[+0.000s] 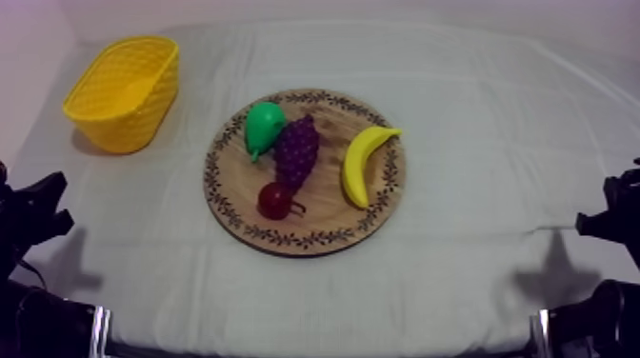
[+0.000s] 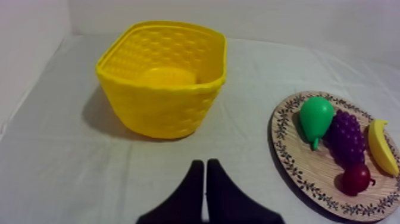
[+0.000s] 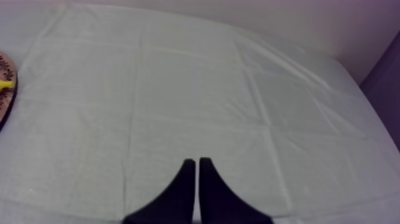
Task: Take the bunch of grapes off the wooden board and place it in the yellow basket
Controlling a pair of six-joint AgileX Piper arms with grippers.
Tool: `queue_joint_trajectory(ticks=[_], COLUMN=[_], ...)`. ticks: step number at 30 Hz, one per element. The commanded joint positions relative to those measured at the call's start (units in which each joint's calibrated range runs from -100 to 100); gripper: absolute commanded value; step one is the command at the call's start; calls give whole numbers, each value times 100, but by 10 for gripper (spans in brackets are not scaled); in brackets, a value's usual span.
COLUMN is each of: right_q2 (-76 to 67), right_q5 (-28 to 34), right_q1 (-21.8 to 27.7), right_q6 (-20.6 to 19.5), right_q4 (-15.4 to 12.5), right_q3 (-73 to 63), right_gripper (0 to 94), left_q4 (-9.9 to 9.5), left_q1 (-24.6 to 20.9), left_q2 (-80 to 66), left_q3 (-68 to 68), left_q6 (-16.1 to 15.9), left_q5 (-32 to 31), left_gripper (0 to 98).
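Plainly, the bunch of grapes (image 1: 297, 152) lay on the round wooden board (image 1: 329, 211), close to its middle, and neither tool was touching it. It was a dark purple cluster of small rounded beads, longer than wide, broad at the end farthest from the arms and narrowing toward the nearer end. Its surface looked knobbly and a little glossy. A green pear (image 1: 263, 127) lay against its broad end on the side facing the yellow basket (image 1: 143, 114). A small red fruit (image 1: 275, 200) sat at its narrow tip, so close that I could not tell whether the two touched. A yellow banana (image 1: 362, 164) curved along the other side of the board, with a strip of bare wood between it and the grapes.

The basket stood on the grey-white cloth (image 1: 495, 105) at the far left of the counter, well apart from the board.

The left tool (image 2: 205, 164) had its two black fingers pressed together in a narrow wedge with nothing between them, well above the cloth, with the basket ahead of it and the board off to one side. The right tool (image 3: 194, 161) was closed in the same way on nothing, over bare cloth, with the board's rim at the edge of its view.
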Motion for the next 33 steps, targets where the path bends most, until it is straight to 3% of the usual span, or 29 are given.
queue_joint_trajectory(ticks=[1,15,19,22,33], right_q2=[-2,-2,-2,-2,-2], right_q5=[3,3,3,3,3], right_q1=[-3,-3,-3,-3,-3], right_q6=[-5,-5,-5,-5,-5], right_q4=[-1,-1,-1,-1,-1], right_q3=[-5,-5,-5,-5,-5], right_gripper=[3,3,3,3,3], left_q4=[-280,-280,-283,-358,-374], left_q1=[-5,-5,42,171,730], left_q2=[-4,-4,-4,-4,746], left_q3=[409,409,409,409,-109], left_q6=[567,567,426,506,91], left_q5=[-1462,-1462,-1461,-1479,-1676], left_gripper=[0,0,0,0,1])
